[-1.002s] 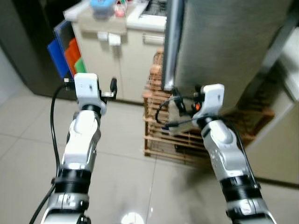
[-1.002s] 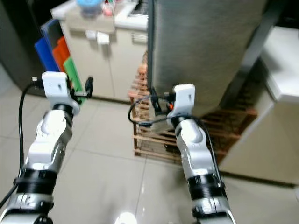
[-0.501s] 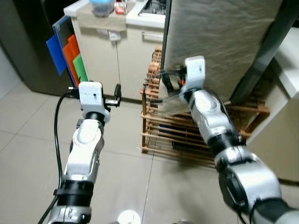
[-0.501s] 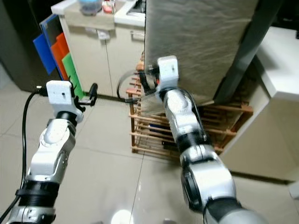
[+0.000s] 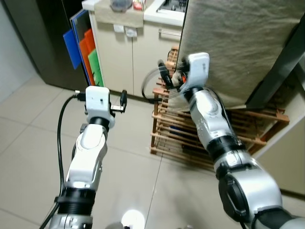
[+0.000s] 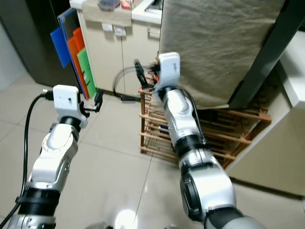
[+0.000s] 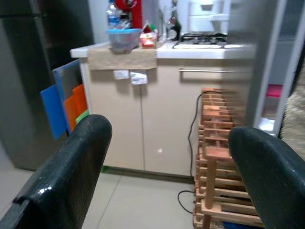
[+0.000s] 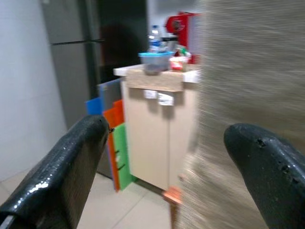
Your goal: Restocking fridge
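A tall dark fridge (image 5: 33, 43) stands at the far left, its door shut. My left gripper (image 5: 122, 99) is held out at mid-height over the tiled floor, open and holding nothing; it faces the beige counter cabinet (image 7: 143, 119). My right gripper (image 5: 162, 72) is raised beside the corner of a tall panel draped in grey cloth (image 5: 238, 43). It is open too, with nothing between its black fingers (image 8: 71, 162), and it faces the cabinet and the fridge (image 8: 71, 57).
Blue, orange and green boards (image 5: 83, 52) lean between fridge and cabinet. A blue bowl (image 7: 123, 38), a bottle and a red appliance sit on the counter. A wooden slatted rack (image 5: 190, 138) stands by the foot of the cloth-draped panel. A black cable loops near the right gripper.
My right arm has swung up and to the left, from in front of the rack to the cloth's corner. The camera has shifted; the left arm holds about the same pose.
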{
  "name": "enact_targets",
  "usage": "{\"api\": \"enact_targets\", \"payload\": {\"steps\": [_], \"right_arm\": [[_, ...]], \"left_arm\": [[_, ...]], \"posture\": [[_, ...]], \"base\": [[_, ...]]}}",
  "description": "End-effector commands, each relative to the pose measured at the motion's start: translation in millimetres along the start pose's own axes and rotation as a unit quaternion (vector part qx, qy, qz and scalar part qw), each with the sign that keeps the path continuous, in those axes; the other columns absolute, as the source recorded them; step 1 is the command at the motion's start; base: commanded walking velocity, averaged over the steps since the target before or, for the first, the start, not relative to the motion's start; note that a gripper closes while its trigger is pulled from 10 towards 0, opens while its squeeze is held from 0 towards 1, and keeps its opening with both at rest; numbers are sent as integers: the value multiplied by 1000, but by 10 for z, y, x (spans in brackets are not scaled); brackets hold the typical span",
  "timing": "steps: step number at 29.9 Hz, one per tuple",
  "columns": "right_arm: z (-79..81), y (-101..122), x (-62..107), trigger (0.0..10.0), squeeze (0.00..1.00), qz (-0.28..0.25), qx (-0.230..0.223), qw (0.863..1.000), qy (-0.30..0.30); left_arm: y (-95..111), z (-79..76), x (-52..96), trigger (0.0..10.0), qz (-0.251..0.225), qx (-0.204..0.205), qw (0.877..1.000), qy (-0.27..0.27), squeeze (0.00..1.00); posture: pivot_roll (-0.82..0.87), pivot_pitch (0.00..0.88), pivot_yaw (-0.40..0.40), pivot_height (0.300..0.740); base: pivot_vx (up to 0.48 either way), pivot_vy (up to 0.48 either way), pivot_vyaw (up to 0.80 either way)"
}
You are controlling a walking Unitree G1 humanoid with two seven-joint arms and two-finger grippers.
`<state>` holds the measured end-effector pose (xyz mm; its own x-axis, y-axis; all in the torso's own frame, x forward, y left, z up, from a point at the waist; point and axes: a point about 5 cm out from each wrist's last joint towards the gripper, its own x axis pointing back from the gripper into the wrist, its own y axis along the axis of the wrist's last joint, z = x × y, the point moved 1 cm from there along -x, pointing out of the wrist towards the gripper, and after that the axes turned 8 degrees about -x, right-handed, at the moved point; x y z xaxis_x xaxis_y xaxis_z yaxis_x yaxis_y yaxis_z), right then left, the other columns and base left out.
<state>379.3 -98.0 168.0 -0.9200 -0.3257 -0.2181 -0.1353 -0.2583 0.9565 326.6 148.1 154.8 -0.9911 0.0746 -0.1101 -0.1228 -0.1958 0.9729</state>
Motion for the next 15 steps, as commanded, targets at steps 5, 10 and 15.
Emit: {"api": "enact_targets", "payload": {"steps": [5,10,15], "right_arm": [[-353,115,543,10000,0,-48,26,994,-95],[-459,31,775,10000,0,-36,28,990,-134],[-431,105,735,10000,0,-41,31,990,-133]], "left_arm": [[156,-76,-97,10000,-28,7,999,-28,0],[337,-159,-158,10000,-61,3,996,-61,0],[395,-177,-183,10000,-71,3,995,-69,0]], "posture": [[-103,12,39,740],[-110,0,49,740],[-104,0,51,740]], "base": [[446,0,0],[445,0,0],[446,0,0]]}}
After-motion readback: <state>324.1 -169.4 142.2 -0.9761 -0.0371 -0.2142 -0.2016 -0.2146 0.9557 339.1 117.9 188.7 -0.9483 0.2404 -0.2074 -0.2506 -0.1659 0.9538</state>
